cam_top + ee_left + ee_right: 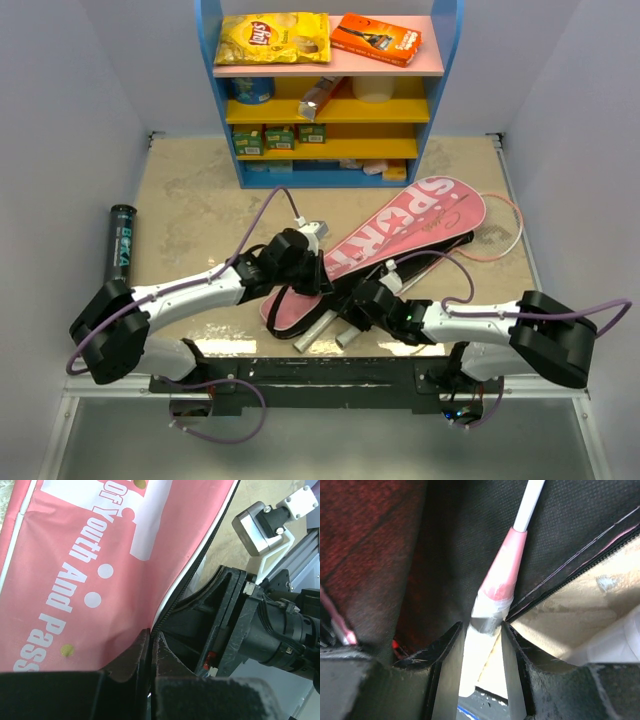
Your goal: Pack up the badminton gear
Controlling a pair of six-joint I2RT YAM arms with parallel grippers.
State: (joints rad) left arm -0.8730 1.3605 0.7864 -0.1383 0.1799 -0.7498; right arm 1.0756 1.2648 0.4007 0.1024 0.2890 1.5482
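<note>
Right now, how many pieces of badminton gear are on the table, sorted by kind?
Pink bag: 1
Black tube: 1
Rackets: 2, going by the white handle sticking out of the bag and the racket lying beside it
Shuttlecock: 0 in view
Total: 4

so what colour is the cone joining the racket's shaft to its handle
Pink cone, white handle; clearest in the right wrist view.
</note>
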